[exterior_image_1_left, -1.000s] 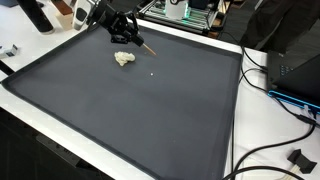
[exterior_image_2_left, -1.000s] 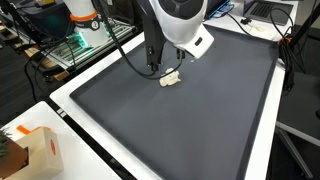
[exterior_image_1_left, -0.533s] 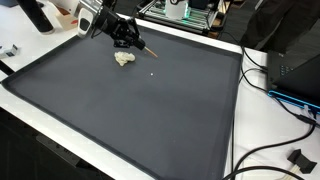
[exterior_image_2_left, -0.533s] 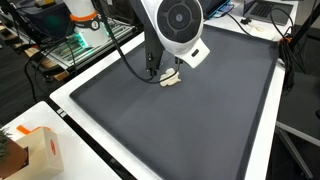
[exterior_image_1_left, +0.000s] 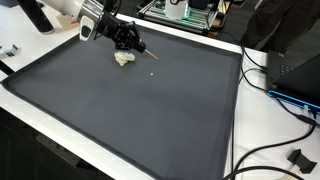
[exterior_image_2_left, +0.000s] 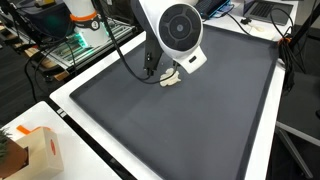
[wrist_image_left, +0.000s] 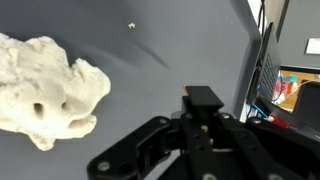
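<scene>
A: Exterior first. The fingers (exterior_image_1_left: 128, 40) hang over the far end of the dark mat (exterior_image_1_left: 130, 120), just behind the white lump (exterior_image_1_left: 124, 59). What's changed?

B: The arm has come down a bit. The lump hasn't budged, same spot on the mat and lying free, with a gap between it and the fingers. The white tabletop (exterior_image_1_left: 238, 120) shows only as a border.

A: Next exterior.

B: The arm (exterior_image_2_left: 178, 28) has come down a little, and its round end faces the camera. The fingers (exterior_image_2_left: 153, 66) are hidden behind it. The lump (exterior_image_2_left: 170, 81) sits just beside them on the mat (exterior_image_2_left: 180, 130). I can't tell from here whether they touch.

A: Wrist?

B: The lump (wrist_image_left: 45, 85) is on the left, well clear of the fingers (wrist_image_left: 205, 98) at the bottom. There's a tiny white speck (wrist_image_left: 131, 26) further out on the mat.

A: Clenched or released?

B: Can't tell, the linkage blocks the tips. My read is that a thin wooden stick is grasped and the lump is untouched, so the shift is only a change of pose.
</scene>
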